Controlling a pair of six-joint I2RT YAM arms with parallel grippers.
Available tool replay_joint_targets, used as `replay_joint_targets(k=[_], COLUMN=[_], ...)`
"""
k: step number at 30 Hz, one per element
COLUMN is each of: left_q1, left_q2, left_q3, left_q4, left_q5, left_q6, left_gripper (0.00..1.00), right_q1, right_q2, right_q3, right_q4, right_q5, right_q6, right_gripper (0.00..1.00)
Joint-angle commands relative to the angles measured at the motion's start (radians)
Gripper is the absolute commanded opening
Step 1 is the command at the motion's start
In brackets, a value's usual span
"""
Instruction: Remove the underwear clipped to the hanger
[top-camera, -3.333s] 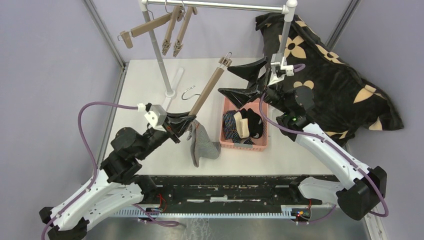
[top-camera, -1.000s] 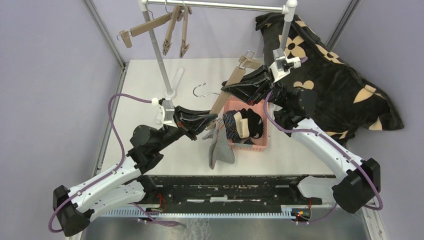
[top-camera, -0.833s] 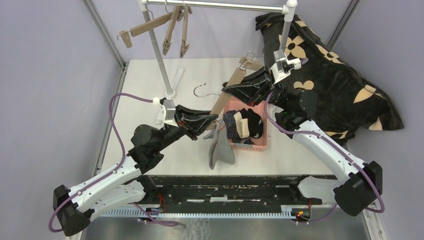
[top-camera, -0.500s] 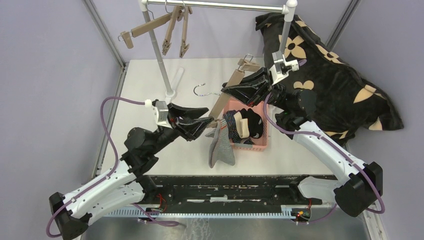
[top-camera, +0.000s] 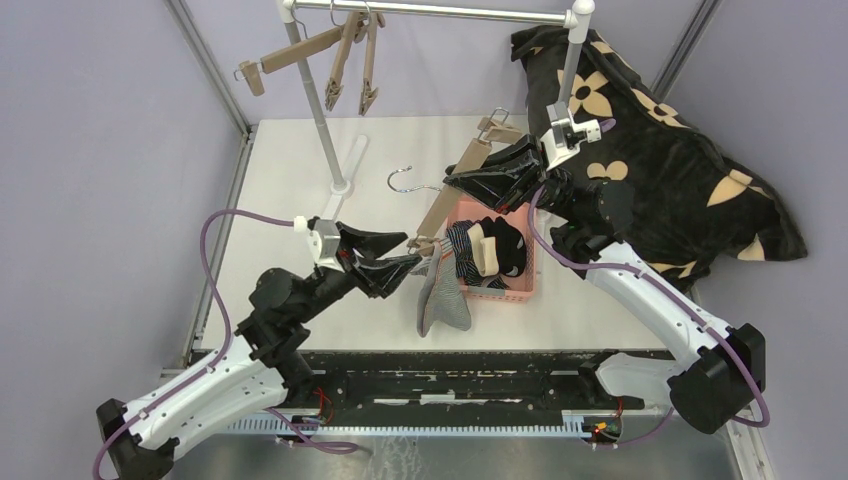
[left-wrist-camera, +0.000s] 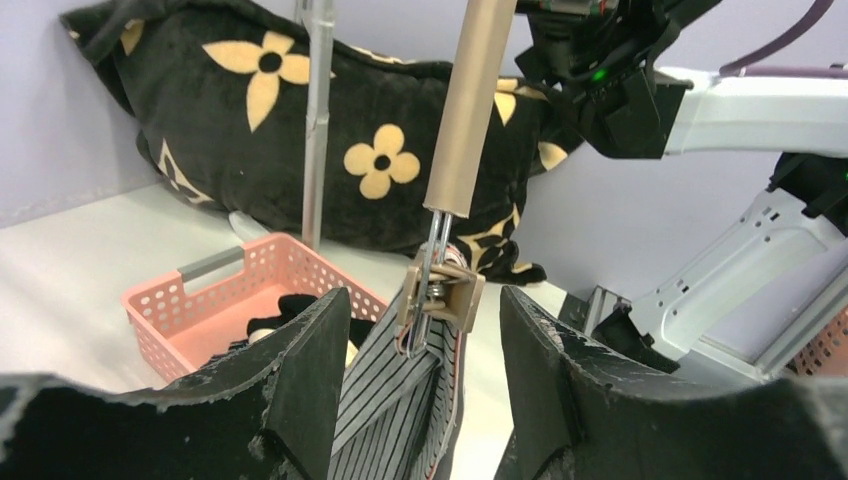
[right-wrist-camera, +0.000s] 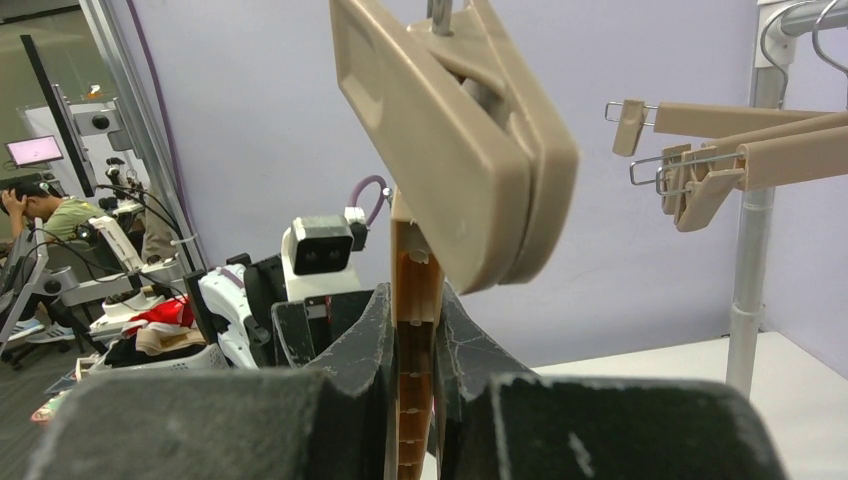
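A tan clip hanger (top-camera: 452, 187) slants over the table, and my right gripper (top-camera: 455, 177) is shut on its bar (right-wrist-camera: 415, 300). Its free upper clip (right-wrist-camera: 460, 150) looms close in the right wrist view. Grey-and-white striped underwear (top-camera: 440, 300) hangs from the lower clip (left-wrist-camera: 440, 300). My left gripper (top-camera: 412, 250) is open just near-left of that clip. Its fingers (left-wrist-camera: 310, 380) stand either side of the cloth (left-wrist-camera: 400, 400) without touching it. Navy striped underwear (top-camera: 460, 250) and a black pair with a beige waistband (top-camera: 500, 245) lie in the pink basket (top-camera: 490, 290).
A metal rack (top-camera: 320, 110) at the back left carries several empty tan hangers (top-camera: 340, 50). A big black flower-print cushion (top-camera: 660, 150) fills the back right, behind the right arm. The basket sits just right of the hanging cloth.
My left gripper has opened and drawn back toward the near left, away from the lower clip. The striped underwear still hangs from the clip. The right arm has barely moved.
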Motion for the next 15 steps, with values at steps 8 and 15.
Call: replay_joint_targets(k=[8, 15], left_q1=[0.002, 0.003], left_q2=[0.079, 0.102], left_q3=[0.010, 0.026], left_q4=[0.106, 0.134], left_q5=[0.078, 0.075], left_q6=[0.027, 0.035], left_gripper=[0.61, 0.57], right_q1=[-0.003, -0.004], right_q2=[-0.024, -0.017], right_q3=[0.006, -0.009], right_q4=[0.057, 0.045], right_q5=[0.022, 0.020], right_q6=[0.004, -0.012], right_gripper=[0.01, 0.01])
